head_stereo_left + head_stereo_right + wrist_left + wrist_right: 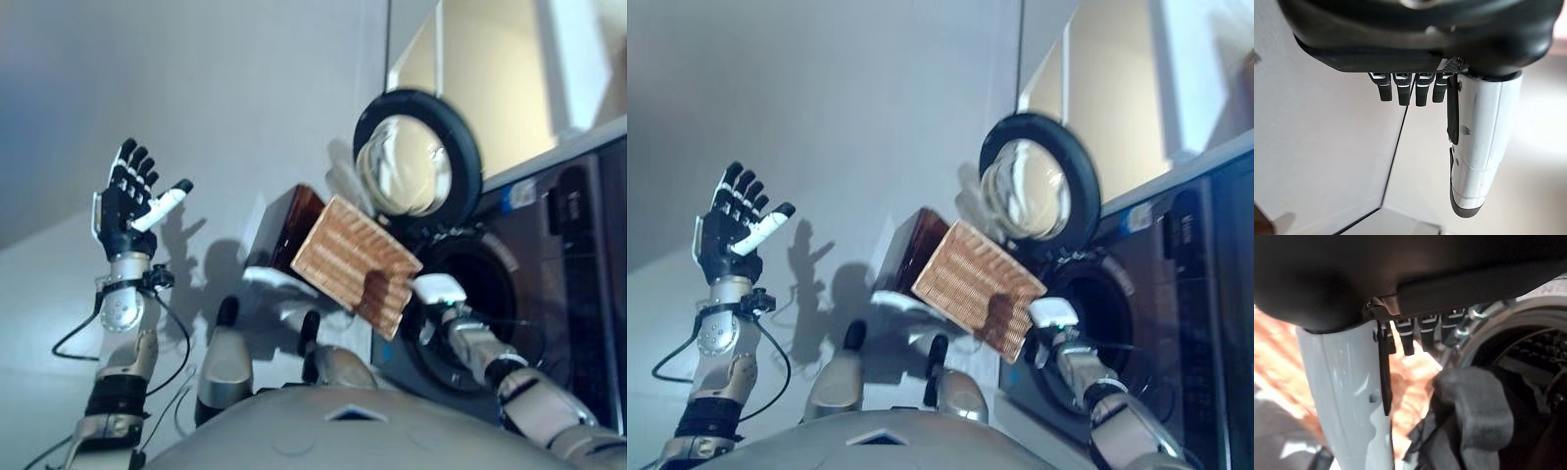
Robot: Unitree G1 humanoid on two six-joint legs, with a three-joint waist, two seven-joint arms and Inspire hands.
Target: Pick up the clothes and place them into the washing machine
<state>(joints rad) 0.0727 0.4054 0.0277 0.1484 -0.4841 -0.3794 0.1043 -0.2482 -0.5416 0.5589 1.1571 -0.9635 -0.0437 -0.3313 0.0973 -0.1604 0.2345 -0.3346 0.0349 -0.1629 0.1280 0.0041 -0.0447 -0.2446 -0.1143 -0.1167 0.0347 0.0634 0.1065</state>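
In the drum (pixel 1528 357), dark clothes (pixel 1474 416), wrist view only.

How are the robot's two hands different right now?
The left hand is raised in open air with fingers straight, touching nothing; the right hand is low at the washing machine opening, beside the tipped wicker basket. The left hand shows in full against the floor, while the right hand shows beside the basket, with dark clothes just past it. Both have a white-covered thumb.
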